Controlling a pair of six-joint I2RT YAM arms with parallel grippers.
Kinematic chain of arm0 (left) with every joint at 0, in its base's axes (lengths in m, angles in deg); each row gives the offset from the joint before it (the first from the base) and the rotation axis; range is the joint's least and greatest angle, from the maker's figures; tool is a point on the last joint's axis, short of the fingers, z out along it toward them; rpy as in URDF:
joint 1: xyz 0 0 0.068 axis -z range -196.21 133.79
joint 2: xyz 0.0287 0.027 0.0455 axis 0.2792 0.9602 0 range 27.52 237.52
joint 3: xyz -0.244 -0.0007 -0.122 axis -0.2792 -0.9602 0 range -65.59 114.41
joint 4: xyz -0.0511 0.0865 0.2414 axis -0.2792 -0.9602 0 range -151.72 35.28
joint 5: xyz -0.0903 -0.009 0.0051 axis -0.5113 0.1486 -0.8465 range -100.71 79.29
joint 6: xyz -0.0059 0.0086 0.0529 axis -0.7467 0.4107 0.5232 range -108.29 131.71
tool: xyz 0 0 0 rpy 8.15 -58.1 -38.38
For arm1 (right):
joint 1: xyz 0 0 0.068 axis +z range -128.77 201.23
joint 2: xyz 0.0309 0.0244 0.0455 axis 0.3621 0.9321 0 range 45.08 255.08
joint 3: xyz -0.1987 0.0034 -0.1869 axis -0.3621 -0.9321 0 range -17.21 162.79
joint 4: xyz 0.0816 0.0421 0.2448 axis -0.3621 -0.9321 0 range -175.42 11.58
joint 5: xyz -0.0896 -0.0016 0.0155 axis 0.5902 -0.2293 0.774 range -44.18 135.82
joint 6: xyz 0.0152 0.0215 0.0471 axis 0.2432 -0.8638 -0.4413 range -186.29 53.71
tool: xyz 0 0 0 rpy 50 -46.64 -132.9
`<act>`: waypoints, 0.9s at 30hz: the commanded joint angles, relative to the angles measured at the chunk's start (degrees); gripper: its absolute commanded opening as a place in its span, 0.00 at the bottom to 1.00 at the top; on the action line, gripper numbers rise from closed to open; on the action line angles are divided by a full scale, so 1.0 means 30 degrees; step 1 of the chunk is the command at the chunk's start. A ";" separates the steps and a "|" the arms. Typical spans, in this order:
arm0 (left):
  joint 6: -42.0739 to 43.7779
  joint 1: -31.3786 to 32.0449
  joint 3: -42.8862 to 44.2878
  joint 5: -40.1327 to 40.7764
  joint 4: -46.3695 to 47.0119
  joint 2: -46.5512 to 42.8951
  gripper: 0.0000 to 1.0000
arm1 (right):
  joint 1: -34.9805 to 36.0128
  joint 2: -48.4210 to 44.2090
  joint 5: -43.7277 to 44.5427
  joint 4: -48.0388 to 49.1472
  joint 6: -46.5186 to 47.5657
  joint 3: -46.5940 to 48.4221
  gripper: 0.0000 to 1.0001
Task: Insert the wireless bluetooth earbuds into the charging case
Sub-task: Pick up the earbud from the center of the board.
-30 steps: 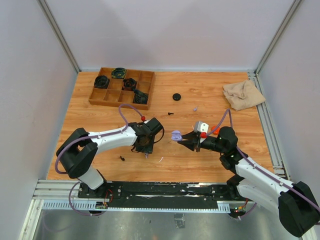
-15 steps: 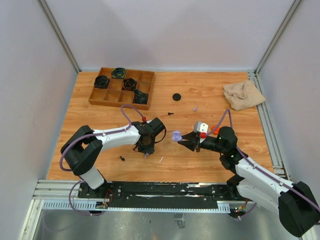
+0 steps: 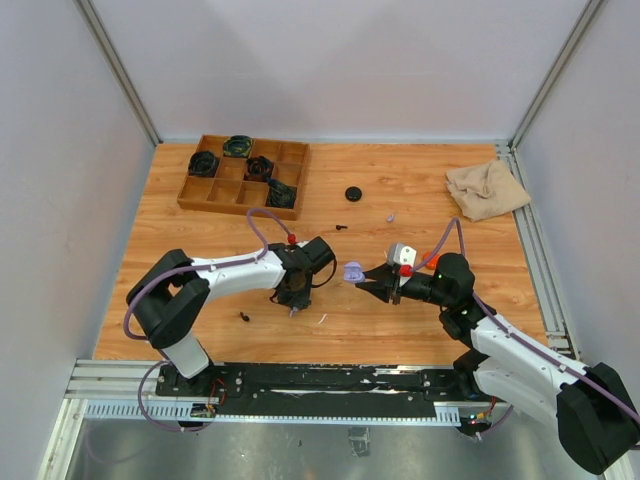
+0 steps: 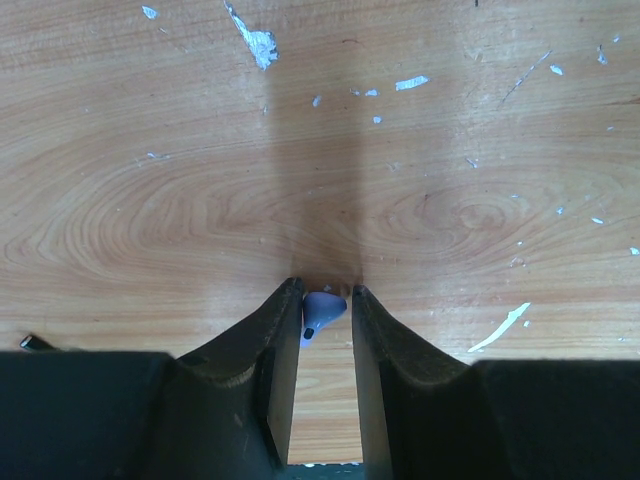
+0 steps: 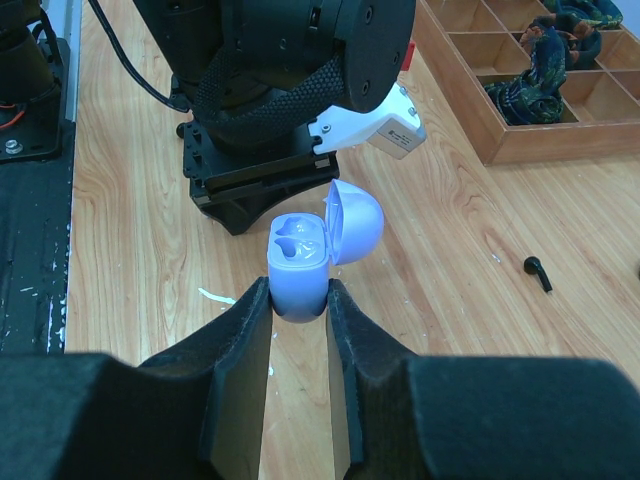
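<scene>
My left gripper [image 4: 324, 292] points down at the table and is closing on a lavender earbud [image 4: 322, 306], which sits between its fingertips just above the wood. From above, this gripper [image 3: 292, 300] sits left of centre. My right gripper [image 5: 299, 290] is shut on the lavender charging case [image 5: 300, 265], whose lid stands open over two empty sockets. In the top view the case [image 3: 352, 271] hangs close to the right of the left wrist. Another lavender earbud [image 3: 390, 217] and two black earbuds [image 3: 245, 317] [image 3: 342, 227] lie loose on the table.
A wooden compartment tray [image 3: 243, 175] holding dark items stands at the back left. A closed black round case [image 3: 353, 193] lies mid-table, and a beige cloth [image 3: 487, 190] at the back right. Thin pale slivers [image 3: 322, 319] dot the wood near the left gripper.
The left gripper is closing on the lavender earbud and its wrist has shifted slightly right. The right arm and the case have not moved.
</scene>
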 commanded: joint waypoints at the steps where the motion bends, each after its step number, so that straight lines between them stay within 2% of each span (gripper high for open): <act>1: -0.0281 0.0289 0.0099 0.0565 -0.0887 0.0702 0.32 | -0.0022 -0.0317 0.0152 0.0228 0.0213 0.0049 0.01; 6: -0.0387 0.0569 0.0322 0.0948 -0.1222 0.1377 0.32 | -0.0047 -0.0345 0.0162 0.0186 0.0242 0.0054 0.01; 11: -0.0568 0.0951 0.0419 0.1403 -0.1712 0.1811 0.27 | -0.0033 -0.0547 0.0204 0.0142 0.0258 0.0021 0.01; 27: -0.0968 0.1000 0.0166 0.1787 -0.1561 -0.0472 0.20 | -0.0037 -0.0665 0.0094 0.0316 0.0172 -0.0045 0.01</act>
